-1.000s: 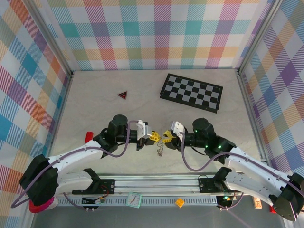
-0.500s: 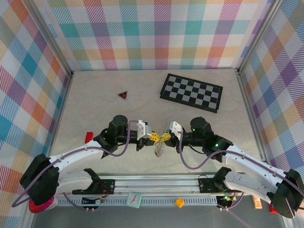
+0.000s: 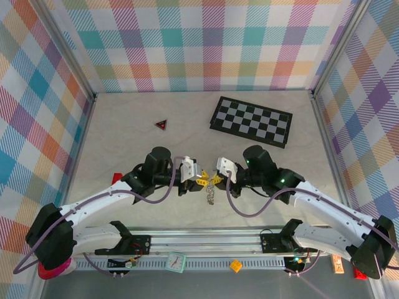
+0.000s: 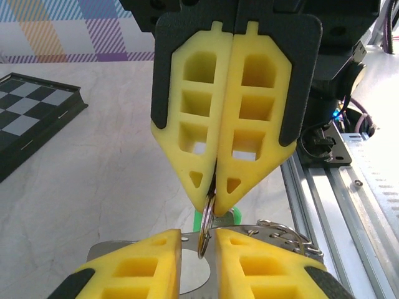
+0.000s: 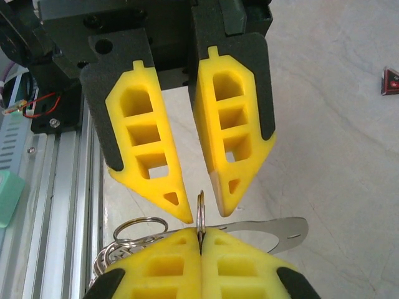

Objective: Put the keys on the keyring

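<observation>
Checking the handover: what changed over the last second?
The right hand moved left to the keyring and shut on it. The left hand, which was holding it, has begun to open and now stands apart around it. The keyring, the checkerboard and the red triangle stayed put.

Seeing the right claw (image 5: 201, 233) pinched tight on a thin silvery metal ring (image 5: 200, 208), left claw (image 5: 204, 213) facing it with jaws apart either side, silvery chain loops (image 5: 133, 229) bunched lower left.
</observation>
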Motion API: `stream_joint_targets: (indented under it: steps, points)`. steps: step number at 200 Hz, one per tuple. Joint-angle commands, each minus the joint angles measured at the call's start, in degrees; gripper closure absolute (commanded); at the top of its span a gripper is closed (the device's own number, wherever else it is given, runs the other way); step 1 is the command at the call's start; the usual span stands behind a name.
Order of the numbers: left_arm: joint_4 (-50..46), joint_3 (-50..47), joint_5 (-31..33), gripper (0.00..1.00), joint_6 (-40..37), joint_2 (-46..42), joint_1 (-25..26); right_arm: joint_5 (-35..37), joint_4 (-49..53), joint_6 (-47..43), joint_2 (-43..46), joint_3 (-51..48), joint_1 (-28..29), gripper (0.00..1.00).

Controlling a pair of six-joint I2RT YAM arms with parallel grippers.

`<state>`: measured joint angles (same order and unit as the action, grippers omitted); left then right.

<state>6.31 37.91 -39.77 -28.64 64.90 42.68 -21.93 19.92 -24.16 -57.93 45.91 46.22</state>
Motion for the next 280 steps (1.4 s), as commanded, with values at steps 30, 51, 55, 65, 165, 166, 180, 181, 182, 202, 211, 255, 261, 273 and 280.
stream_joint_targets:
  steps: [30, 51, 55, 65, 165, 166, 180, 181, 182, 202, 211, 255, 261, 273, 280]
  points:
    - [-4.99, 3.51, -0.65, 0.82, -3.42, 0.38, 0.56, 0.35, 9.75, -6.44, -4.21, 7.14, 1.85, 1.0]
    - [-5.52, 4.04, -1.01, 0.83, -3.78, 1.09, 0.56, 0.32, 10.25, -7.09, -5.4, 8.38, 2.38, 1.0]
    - [-5.58, 4.15, -1.01, 0.83, -3.91, 1.21, 0.53, 0.23, 10.1, -7.04, -5.5, 8.48, 2.45, 1.0]
    - [-5.92, 4.34, -1.01, 0.84, -4.18, 1.37, 0.56, -0.1, 9.71, -6.95, -5.68, 8.75, 2.56, 1.0]
    - [-2.04, 1.54, -1.78, 1.0, -3.89, -0.6, 0.55, 0.41, 2.08, 4.53, 1.48, 1.56, -0.07, 0.72]
    - [-1.93, 1.5, -1.79, 1.0, -3.8, -0.67, 0.56, 0.45, 2.02, 4.64, 1.58, 1.43, -0.12, 0.72]
    - [-0.61, 0.83, -2.06, 1.0, -3.26, -0.84, 0.52, 1.34, 1.3, 6.2, 2.83, -0.22, -0.17, 0.71]
    - [-0.56, 0.84, -2.06, 1.0, -3.26, -0.88, 0.55, 1.4, 1.24, 6.3, 2.87, -0.3, -0.16, 0.71]
    - [-0.49, 0.8, -2.07, 1.0, -3.17, -0.9, 0.56, 1.47, 1.19, 6.3, 2.93, -0.39, -0.21, 0.71]
    - [0.71, 0.02, -2.16, 1.0, -2.74, -1.19, 0.56, 1.72, 0.81, 7.94, 3.57, -1.76, -0.17, 0.71]
    - [1.17, -0.2, -2.3, 1.0, -2.6, -1.31, 0.57, 1.94, 0.8, 8.33, 3.35, -1.95, -0.16, 0.71]
    - [1.39, -0.47, -2.42, 1.0, -2.55, -1.54, 0.65, 1.95, 0.6, 8.36, 1.56, -1.09, -0.17, 0.75]
    - [1.34, -0.47, -2.42, 1.0, -2.56, -1.67, 0.6, 1.76, 0.48, 8.34, 1.4, -1.0, -0.16, 0.76]
    - [1.47, -0.55, -2.51, 1.0, -2.51, -1.7, 0.65, 1.46, 0.05, 8.34, 1.16, -1.01, -0.18, 0.78]
    - [1.52, -0.56, -2.46, 1.0, -2.56, -1.76, 0.63, 1.3, -0.04, 8.34, 1.0, -1.04, -0.23, 0.79]
